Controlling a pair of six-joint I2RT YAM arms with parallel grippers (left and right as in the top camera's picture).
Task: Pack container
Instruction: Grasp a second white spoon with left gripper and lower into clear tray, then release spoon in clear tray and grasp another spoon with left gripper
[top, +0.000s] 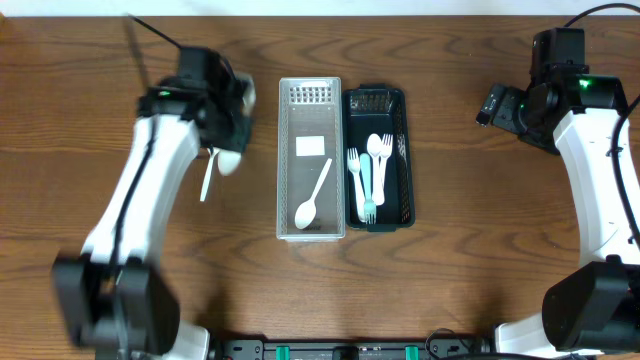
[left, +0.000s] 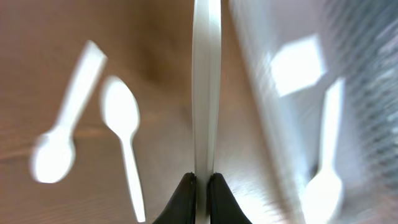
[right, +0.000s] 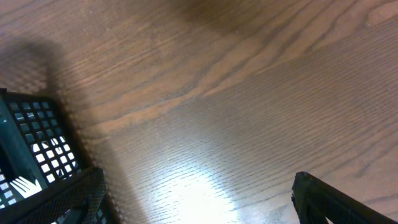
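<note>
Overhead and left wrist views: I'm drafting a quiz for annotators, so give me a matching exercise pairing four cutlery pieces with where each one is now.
Things:
1. lone white plastic spoon
2. light blue plastic utensil
3. edge-on white plastic handle
4. loose white plastic spoon

Places:
A. on the brown wooden table
B. pinched between the left fingers
C. in the dark green plastic basket
D. in the white plastic basket

Pairs: 1-D, 2-C, 3-B, 4-A.
</note>
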